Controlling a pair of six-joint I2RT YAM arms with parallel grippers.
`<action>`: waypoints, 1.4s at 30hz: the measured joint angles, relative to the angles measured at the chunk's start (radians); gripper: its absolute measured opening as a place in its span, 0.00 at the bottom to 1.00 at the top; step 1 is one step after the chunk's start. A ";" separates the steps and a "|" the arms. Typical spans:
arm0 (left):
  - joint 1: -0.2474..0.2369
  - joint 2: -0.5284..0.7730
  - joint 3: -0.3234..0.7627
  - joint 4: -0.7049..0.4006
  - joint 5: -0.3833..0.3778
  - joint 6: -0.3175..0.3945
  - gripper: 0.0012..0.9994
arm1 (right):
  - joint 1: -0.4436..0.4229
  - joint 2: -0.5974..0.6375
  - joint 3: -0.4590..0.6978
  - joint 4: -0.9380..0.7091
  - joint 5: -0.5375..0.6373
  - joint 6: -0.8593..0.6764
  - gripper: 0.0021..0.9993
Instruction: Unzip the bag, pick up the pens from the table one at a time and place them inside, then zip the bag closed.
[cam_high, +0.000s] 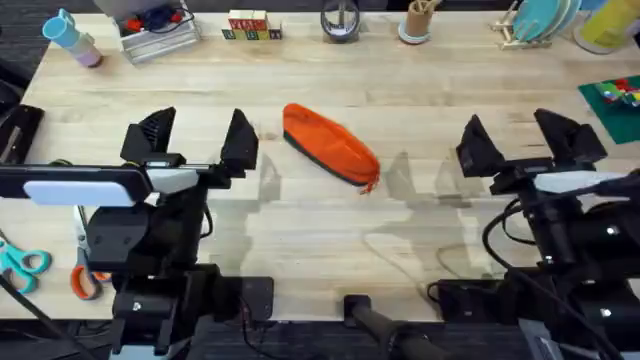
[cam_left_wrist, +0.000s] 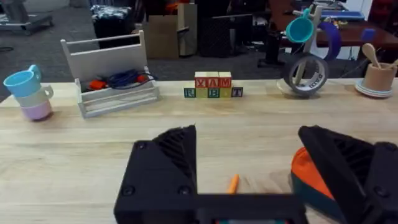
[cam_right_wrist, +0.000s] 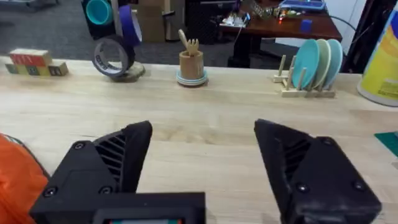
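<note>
The orange bag (cam_high: 330, 143) lies mid-table, zipped (pull tab toward the near edge). Your left gripper (cam_high: 198, 140) and right gripper (cam_high: 520, 140) hover spread, empty. Tugging the tab unbraced could drag the bag.

The light wood table (cam_high: 420, 110) carries the orange bag (cam_high: 330, 143) and scissors (cam_high: 24, 264).

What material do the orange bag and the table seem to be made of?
The bag looks like soft matte fabric, perhaps nylon or canvas: it sags and creases, with a dark underside and a small pull tab. The table looks like light wood planks with a smooth, low-sheen finish: grain lines and plank seams show. It could also be a veneer.
</note>
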 joint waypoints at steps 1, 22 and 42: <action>0.000 0.000 0.001 -0.004 0.000 0.000 0.99 | 0.000 0.000 0.001 0.000 0.000 0.000 1.00; 0.000 0.329 0.461 -0.354 -0.002 0.000 0.99 | 0.000 0.348 0.508 -0.345 0.000 0.000 1.00; 0.000 1.040 1.058 -0.775 0.073 0.000 0.99 | 0.000 0.839 0.937 -0.841 -0.184 -0.007 1.00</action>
